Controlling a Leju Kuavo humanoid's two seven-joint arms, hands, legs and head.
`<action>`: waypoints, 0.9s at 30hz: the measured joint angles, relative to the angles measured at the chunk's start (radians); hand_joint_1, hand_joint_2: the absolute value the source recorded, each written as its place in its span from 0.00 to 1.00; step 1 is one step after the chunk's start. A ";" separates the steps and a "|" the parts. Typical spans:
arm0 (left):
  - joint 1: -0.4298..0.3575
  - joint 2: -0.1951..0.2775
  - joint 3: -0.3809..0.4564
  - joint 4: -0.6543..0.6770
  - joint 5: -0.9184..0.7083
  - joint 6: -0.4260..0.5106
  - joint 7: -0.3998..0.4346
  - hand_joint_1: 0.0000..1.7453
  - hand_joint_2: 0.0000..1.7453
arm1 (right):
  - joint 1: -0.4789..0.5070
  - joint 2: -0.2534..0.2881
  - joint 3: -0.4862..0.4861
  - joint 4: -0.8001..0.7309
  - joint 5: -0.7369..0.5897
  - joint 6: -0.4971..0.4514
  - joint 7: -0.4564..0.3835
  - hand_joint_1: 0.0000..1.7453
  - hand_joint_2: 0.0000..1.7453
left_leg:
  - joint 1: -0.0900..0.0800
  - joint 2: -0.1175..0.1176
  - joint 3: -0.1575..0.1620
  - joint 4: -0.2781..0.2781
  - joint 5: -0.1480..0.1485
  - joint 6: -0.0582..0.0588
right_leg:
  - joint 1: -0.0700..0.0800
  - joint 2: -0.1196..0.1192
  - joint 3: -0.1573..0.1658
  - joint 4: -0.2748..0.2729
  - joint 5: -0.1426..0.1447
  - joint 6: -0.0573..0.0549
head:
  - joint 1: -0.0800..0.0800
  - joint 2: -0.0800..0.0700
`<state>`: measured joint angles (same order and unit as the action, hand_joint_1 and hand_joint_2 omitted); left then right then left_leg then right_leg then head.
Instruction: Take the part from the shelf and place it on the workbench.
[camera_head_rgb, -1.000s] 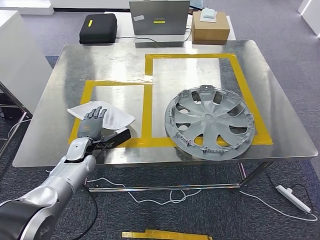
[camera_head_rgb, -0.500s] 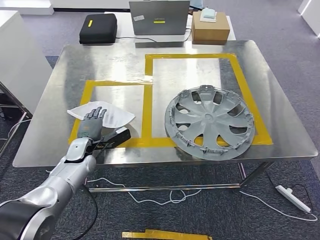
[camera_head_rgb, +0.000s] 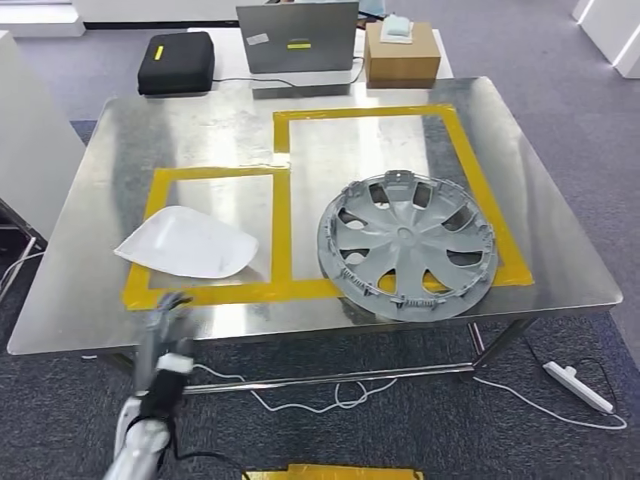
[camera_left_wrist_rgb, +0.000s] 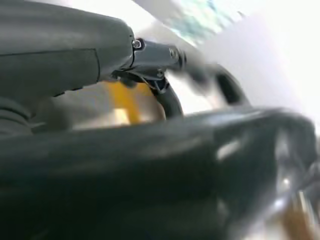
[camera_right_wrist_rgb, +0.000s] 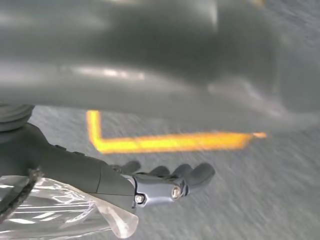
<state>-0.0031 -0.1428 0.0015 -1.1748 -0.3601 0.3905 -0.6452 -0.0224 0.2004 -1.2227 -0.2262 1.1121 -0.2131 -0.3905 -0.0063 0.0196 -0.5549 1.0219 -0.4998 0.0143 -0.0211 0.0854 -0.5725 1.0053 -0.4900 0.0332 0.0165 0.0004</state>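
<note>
We see the white part (camera_head_rgb: 185, 243) lying flat on the steel worktop (camera_head_rgb: 113, 150), in the left centre of the head view, inside the smaller rectangle of yellow tape (camera_head_rgb: 281, 232); its lower left edge overlaps the tape line. No hand touches it. Below it, at the lower left of the head view, our left hand (camera_head_rgb: 162, 322) sits blurred just at the near edge of the worktop, apart from the part; it holds nothing that we can see, but we cannot tell how far its fingers are spread. In the left wrist view the hand is a dark smear with yellow tape behind it. In the right wrist view our right hand (camera_right_wrist_rgb: 166, 182) hangs over grey carpet crossed by a yellow tape corner (camera_right_wrist_rgb: 99, 140); its fingers (camera_right_wrist_rgb: 196, 174) reach out fairly straight and near together, gripping nothing, and a clear plastic sleeve (camera_right_wrist_rgb: 56, 210) wraps the wrist. To the right of the part, in the larger taped rectangle, lies a grey wheel cover (camera_head_rgb: 406, 243), its lower edge over the tape. Beyond the worktop, along the top of the head view, stand a black case (camera_head_rgb: 175, 62), a grey laptop (camera_head_rgb: 296, 36) and a cardboard box (camera_head_rgb: 401, 55). A white power strip (camera_head_rgb: 577, 388) lies on the carpet at the lower right.
</note>
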 joint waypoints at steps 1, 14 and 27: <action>0.059 -0.003 0.020 -0.094 0.174 -0.001 -0.039 0.00 0.00 | 0.007 0.009 -0.006 0.001 -0.001 -0.001 -0.001 0.00 0.00 | 0.000 -0.004 -0.002 0.002 -0.001 0.003 | 0.000 -0.005 0.000 -0.001 -0.002 0.003 | 0.000 0.000; 0.240 -0.027 0.112 -0.462 0.019 0.019 -0.033 0.00 0.00 | -0.007 0.023 -0.031 0.002 0.001 0.007 -0.001 0.00 0.00 | 0.013 0.002 0.016 -0.027 0.010 0.008 | 0.001 -0.094 -0.007 0.057 -0.034 0.023 | 0.006 0.000; 0.249 -0.026 0.135 -0.501 0.033 0.041 -0.032 0.00 0.00 | -0.011 0.029 -0.039 0.002 0.005 0.017 -0.005 0.00 0.00 | 0.015 0.002 0.019 -0.025 0.008 0.001 | 0.014 -0.093 0.037 -0.015 -0.021 -0.011 | 0.003 0.000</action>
<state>0.2459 -0.1683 0.1368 -1.6753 -0.3273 0.4319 -0.6775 -0.0338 0.2292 -1.2616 -0.2243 1.1175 -0.1958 -0.3960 0.0088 0.0215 -0.5355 0.9973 -0.4915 0.0155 -0.0072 -0.0081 -0.5351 0.9907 -0.5114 0.0218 0.0198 0.0004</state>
